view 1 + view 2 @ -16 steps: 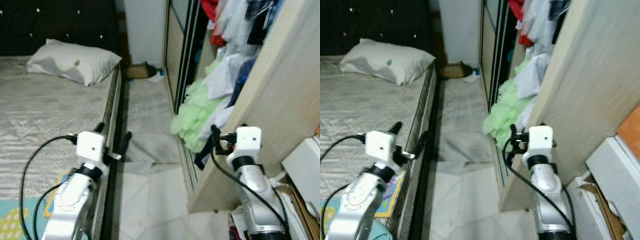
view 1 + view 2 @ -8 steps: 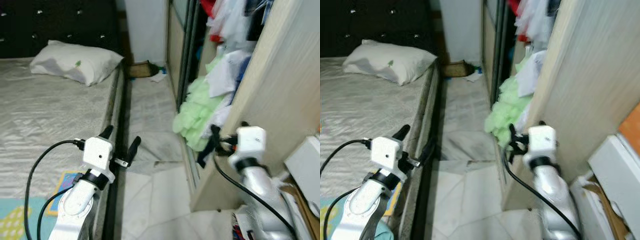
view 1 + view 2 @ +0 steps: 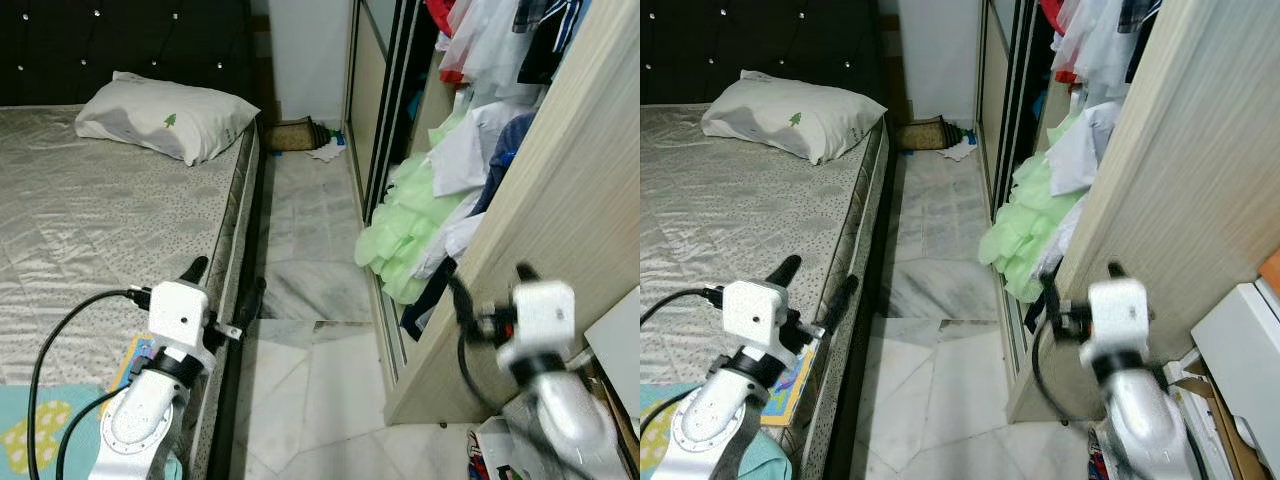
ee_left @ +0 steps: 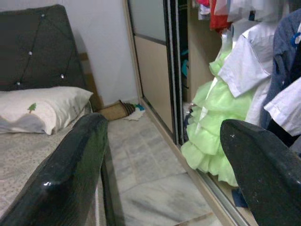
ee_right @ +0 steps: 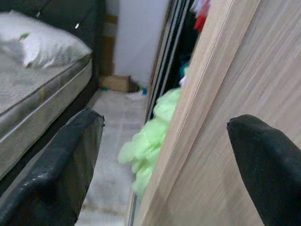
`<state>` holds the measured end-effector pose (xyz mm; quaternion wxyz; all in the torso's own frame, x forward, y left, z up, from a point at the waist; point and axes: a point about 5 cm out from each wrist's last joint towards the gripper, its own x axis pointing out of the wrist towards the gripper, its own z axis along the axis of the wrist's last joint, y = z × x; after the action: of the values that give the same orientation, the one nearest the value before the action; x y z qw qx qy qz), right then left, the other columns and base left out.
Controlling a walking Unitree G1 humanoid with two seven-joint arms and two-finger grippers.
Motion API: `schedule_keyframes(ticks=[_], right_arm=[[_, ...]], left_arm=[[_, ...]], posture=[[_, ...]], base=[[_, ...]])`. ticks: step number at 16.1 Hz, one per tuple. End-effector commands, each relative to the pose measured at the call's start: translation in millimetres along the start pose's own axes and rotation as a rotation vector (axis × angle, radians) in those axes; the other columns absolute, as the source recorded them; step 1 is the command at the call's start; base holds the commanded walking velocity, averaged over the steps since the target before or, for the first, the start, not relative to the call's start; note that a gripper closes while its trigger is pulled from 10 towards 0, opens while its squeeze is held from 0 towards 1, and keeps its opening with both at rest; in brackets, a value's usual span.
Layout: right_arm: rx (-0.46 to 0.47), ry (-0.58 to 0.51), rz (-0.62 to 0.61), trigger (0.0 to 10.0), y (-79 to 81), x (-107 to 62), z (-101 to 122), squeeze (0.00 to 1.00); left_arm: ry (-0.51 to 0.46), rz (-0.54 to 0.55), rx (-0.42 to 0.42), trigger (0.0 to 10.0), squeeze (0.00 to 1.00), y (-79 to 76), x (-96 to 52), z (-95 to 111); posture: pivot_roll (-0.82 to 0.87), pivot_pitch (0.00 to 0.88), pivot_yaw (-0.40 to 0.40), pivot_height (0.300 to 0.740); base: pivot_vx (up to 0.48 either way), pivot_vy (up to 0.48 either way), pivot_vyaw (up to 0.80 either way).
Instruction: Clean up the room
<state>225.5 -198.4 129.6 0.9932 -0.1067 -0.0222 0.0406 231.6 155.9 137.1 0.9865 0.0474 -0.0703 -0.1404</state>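
Both grippers, left (image 3: pixel 222 290) and right (image 3: pixel 1077 293), spread and empty; soft, light green dress (image 3: pixel 402 243) spilling from wardrobe (image 3: pixel 560 200) on right, probably best pinched at a bunched fold.

Glossy marble floor (image 3: pixel 310 390); matt woodgrain wardrobe door (image 3: pixel 560 190); satin bedsheet (image 3: pixel 90 230)

Bed (image 3: pixel 90 230) left, wardrobe (image 3: pixel 560 200) right, floor (image 3: pixel 310 250) between, pillow (image 3: pixel 165 115) on bed.

A: What is showing of the arms?
B: Two silver arms are ending in white boxy wrists; black cables are looping off both.
A: And each hand?
B: The left hand (image 3: pixel 225 285) and right hand (image 5: pixel 164 160) are showing long glossy black fingers.
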Motion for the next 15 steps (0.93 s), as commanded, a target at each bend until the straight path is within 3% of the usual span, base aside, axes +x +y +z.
schedule_keyframes(ticks=[1, 3, 15], right_arm=[[-0.006, -0.001, 0.023, 10.0, 1.6, -2.2, 3, 0.0], [-0.03, 0.006, 0.038, 10.0, 3.6, -6.1, 1, 0.0], [-0.032, 0.0, 0.046, 10.0, 6.0, 1.6, -9, 0.0]], left_arm=[[-0.002, 0.005, 0.002, 10.0, 0.0, 1.5, 1.2, 1], [-0.005, 0.005, 0.001, 10.0, 0.0, 1.4, 3.5, 2], [-0.018, -0.006, 0.001, 10.0, 0.0, 1.2, 9.8, 3]], posture=[[-0.05, 0.087, -0.027, 0.74], [-0.05, 0.08, -0.022, 0.74], [-0.05, 0.069, -0.023, 0.74]], base=[[0.0, 0.0, 0.0], [0.0, 0.0, 0.0], [0.0, 0.0, 0.8]])
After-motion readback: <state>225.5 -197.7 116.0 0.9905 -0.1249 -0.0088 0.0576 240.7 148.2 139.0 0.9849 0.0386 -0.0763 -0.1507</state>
